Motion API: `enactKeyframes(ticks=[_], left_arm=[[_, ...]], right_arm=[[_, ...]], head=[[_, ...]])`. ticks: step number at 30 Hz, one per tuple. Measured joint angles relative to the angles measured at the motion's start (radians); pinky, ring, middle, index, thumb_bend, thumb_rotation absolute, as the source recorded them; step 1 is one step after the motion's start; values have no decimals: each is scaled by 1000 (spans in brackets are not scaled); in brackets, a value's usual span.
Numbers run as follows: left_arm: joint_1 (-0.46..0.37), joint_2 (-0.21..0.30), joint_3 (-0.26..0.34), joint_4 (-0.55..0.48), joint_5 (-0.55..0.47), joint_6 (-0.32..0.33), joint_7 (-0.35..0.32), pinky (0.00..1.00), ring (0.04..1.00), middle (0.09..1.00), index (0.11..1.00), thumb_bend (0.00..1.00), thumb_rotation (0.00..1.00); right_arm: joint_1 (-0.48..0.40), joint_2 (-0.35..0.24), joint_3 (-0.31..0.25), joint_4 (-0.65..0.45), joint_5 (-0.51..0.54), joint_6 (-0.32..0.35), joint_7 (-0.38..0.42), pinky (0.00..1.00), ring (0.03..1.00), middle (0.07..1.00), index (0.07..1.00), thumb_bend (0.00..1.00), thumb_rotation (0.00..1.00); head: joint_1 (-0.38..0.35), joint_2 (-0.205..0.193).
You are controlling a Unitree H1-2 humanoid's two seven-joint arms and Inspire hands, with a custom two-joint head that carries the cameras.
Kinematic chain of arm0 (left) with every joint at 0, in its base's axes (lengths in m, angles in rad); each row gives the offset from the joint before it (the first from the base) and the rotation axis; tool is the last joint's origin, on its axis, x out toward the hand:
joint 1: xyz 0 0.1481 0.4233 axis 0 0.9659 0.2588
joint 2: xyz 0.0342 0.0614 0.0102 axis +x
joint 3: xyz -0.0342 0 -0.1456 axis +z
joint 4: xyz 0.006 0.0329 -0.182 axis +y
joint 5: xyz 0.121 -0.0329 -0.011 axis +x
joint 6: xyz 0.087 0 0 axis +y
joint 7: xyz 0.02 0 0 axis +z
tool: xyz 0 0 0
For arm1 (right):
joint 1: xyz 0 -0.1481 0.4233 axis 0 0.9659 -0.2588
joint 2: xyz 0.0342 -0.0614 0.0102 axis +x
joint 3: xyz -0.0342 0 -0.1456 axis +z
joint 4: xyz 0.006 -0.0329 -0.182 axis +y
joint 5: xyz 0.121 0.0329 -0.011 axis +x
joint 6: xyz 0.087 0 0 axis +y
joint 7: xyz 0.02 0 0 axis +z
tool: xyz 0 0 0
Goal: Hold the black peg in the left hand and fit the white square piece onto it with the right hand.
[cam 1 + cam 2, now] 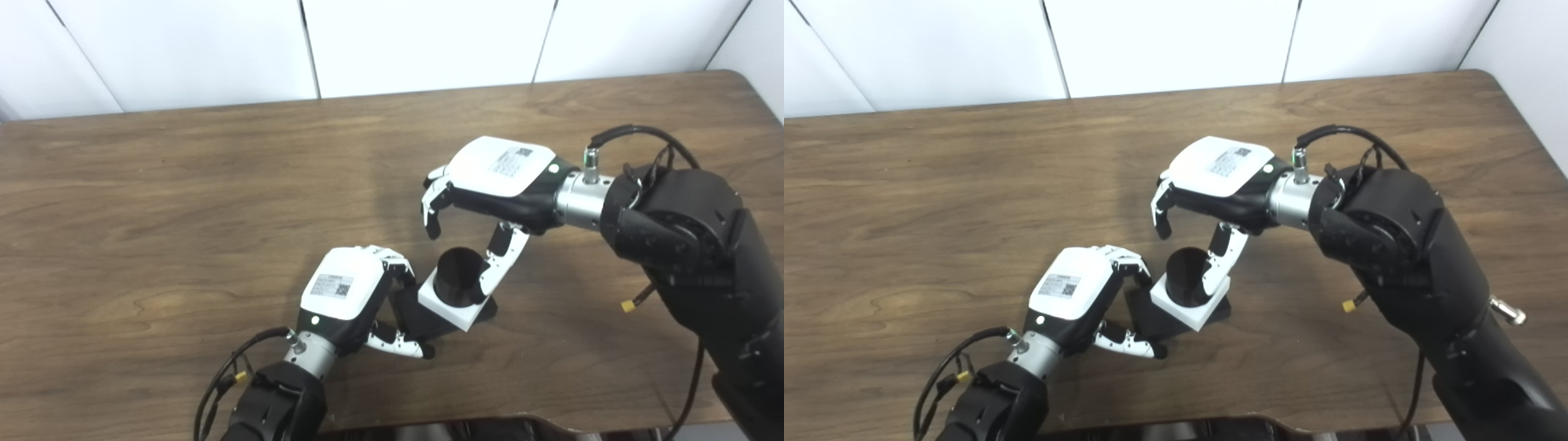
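Both views: white square piece [456,306] on black peg [1185,266] | left hand [358,294] grips base (views agree)

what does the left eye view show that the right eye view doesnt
Only the left eye view shows more wall left of the table. Only the right eye view shows a silver fitting on the right arm and more of the table's right edge. Both show the left robot hand gripping the black peg's base, the white square piece seated around the peg, and the right robot hand open above it.
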Motion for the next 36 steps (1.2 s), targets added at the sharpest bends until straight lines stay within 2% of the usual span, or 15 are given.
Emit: enactKeyframes(ticks=[4,17,24,26,27,30,34,36], left_arm=[[0,0,0,0,6,1,-4,743,777,731,490,512,58],[-4,-12,3,-33,67,14,-85,734,784,749,497,512,84],[10,-22,14,-116,127,42,-224,752,799,761,498,517,89],[12,-25,22,-143,142,42,-271,751,797,762,628,737,263],[12,-27,30,-155,143,43,-293,748,794,761,650,775,293],[15,-38,54,-182,142,43,-339,730,781,758,686,829,356],[19,-48,89,-183,131,39,-339,702,763,762,721,856,458],[21,-48,104,-183,121,37,-334,694,753,765,735,867,470]], right_arm=[[-7,0,-10,0,1,10,0,823,880,775,624,1000,448],[-4,-1,-10,0,1,16,-2,818,880,774,634,1000,457],[1,3,-10,-4,-4,19,-2,816,878,774,639,1000,444],[8,4,-9,-7,-8,19,-2,816,878,777,638,1000,450],[12,4,-9,-8,-10,19,-2,818,878,778,636,1000,449],[23,8,-9,-8,-11,20,-2,825,882,783,618,1000,442],[25,8,-10,-8,-11,23,-2,834,890,790,583,1000,430],[25,8,-11,-8,-11,24,-2,835,891,792,568,1000,429]], head=[[2,0],[9,3],[17,8],[20,11],[21,11],[21,11],[20,9],[20,9]])
